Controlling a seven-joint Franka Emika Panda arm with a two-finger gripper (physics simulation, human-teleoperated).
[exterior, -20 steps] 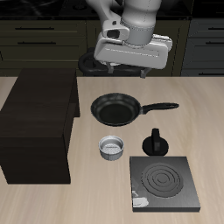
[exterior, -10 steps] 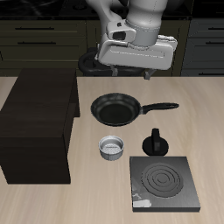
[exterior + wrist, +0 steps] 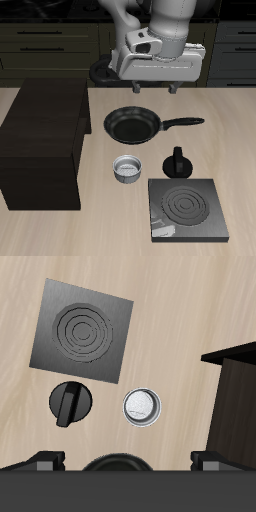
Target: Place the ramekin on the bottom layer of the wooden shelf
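Observation:
The ramekin (image 3: 128, 168), a small silvery-white ribbed bowl with a grey inside, sits on the table between the wooden shelf (image 3: 45, 140) and the small black stove knob. It also shows in the wrist view (image 3: 141, 408), with a corner of the dark shelf (image 3: 235, 396) beside it. My gripper (image 3: 155, 88) hangs high above the back of the table, over the frying pan, open and empty. It is well away from the ramekin. In the wrist view both fingertips of the gripper (image 3: 128, 461) stand wide apart.
A black frying pan (image 3: 132, 125) lies behind the ramekin, handle pointing away from the shelf. A small black stove knob (image 3: 178, 162) stands beside the ramekin. A flat black stove plate (image 3: 187, 208) lies near the table's front edge.
My gripper has drifted a little sideways, away from the shelf, still high and open. Nothing on the table has moved.

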